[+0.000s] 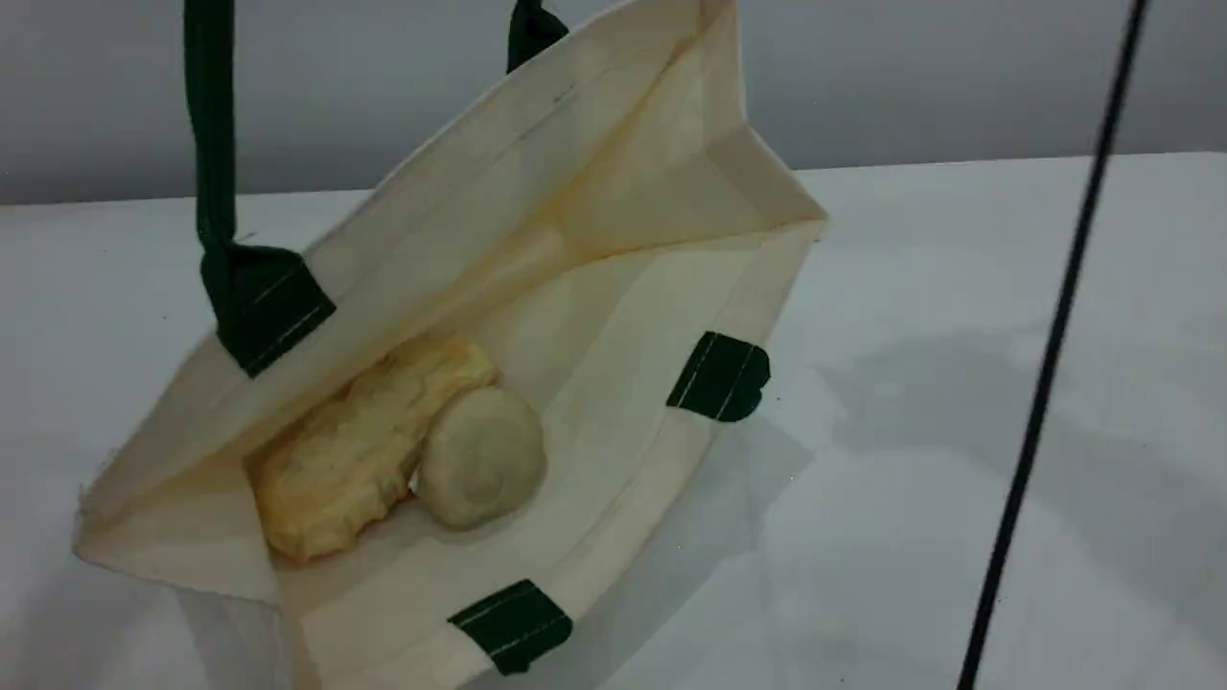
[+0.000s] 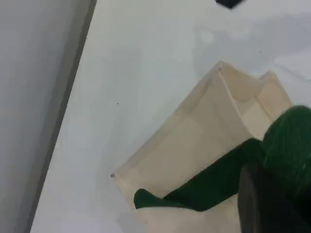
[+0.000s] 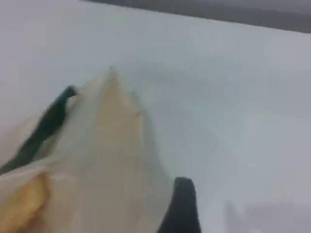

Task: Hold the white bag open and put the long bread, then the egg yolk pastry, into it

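You see little of the robot: a thin black cable (image 1: 1045, 364) slanting down the scene's right, and a dark, matt black fingertip (image 3: 181, 206), rounded at its end.

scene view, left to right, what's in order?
Green strap handle → long bread → egg yolk pastry → green handle patch on the white bag → thin black cable.
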Robot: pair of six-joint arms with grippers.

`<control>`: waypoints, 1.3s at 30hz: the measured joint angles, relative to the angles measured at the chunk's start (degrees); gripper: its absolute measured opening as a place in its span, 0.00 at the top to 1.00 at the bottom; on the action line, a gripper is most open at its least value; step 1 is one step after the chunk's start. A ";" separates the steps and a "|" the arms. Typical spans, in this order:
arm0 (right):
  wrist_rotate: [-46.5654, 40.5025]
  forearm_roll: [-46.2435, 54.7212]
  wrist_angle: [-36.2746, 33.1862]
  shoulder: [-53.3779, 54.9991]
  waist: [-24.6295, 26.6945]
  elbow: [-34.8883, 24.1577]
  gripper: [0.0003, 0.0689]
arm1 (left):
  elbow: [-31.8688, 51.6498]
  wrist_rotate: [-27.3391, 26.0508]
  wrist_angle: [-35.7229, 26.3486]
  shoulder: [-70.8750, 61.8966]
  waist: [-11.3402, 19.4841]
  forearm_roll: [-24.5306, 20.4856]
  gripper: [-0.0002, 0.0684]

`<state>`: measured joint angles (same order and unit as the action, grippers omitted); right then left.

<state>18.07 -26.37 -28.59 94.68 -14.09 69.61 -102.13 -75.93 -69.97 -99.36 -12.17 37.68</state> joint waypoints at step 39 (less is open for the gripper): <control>-4.13 13.98 -10.94 -17.54 1.09 0.00 0.18 | -0.31 30.98 -0.21 10.63 0.00 -12.69 0.35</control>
<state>13.95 -12.40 -39.53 77.14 -13.00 69.61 -102.44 -44.95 -70.18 -88.73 -12.17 24.99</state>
